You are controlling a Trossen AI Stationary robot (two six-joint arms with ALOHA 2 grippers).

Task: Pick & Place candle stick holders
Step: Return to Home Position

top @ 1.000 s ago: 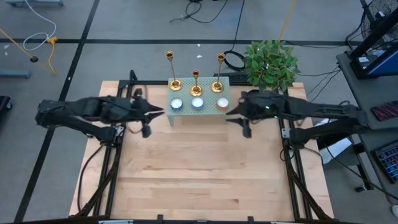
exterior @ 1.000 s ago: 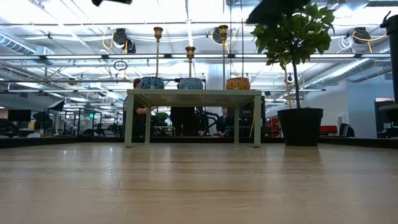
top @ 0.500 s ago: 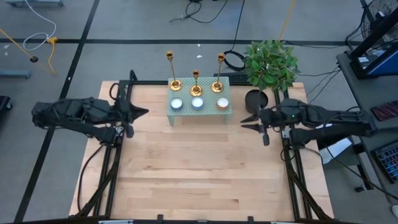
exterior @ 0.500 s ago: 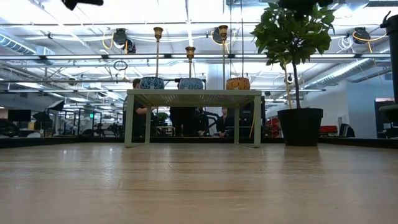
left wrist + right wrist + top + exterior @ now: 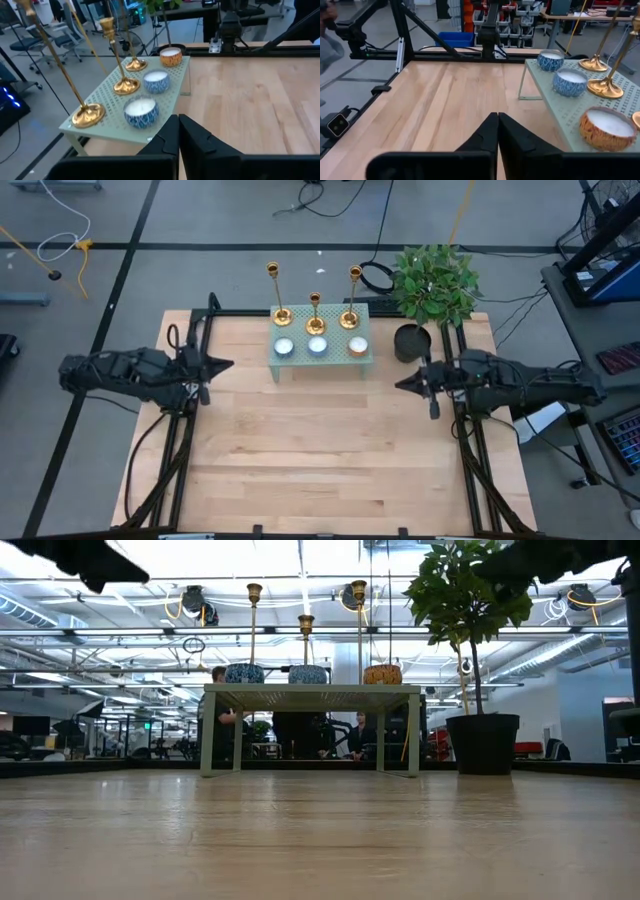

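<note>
Three gold candle stick holders [image 5: 314,312] stand upright in a row on their round bases along the far side of a small pale green perforated table [image 5: 366,358]; they also show in the left wrist view [image 5: 124,86] and the right wrist view [image 5: 606,86]. My left gripper [image 5: 228,364] is shut and empty at the table's left edge, left of the small table. My right gripper [image 5: 400,383] is shut and empty at the table's right edge, right of the small table. Both grippers are well apart from the holders.
Three candles in round tins [image 5: 317,346] sit in a row on the near side of the small table, two blue-patterned and one orange. A potted green plant [image 5: 433,283] stands at the far right, its dark pot [image 5: 408,341] near my right gripper. Bare wood lies toward the near edge.
Both grippers have drawn back from the small table, the left toward the table's left edge and the right toward the right edge and a little nearer. The candle stick holders and candles have stayed where they were.
</note>
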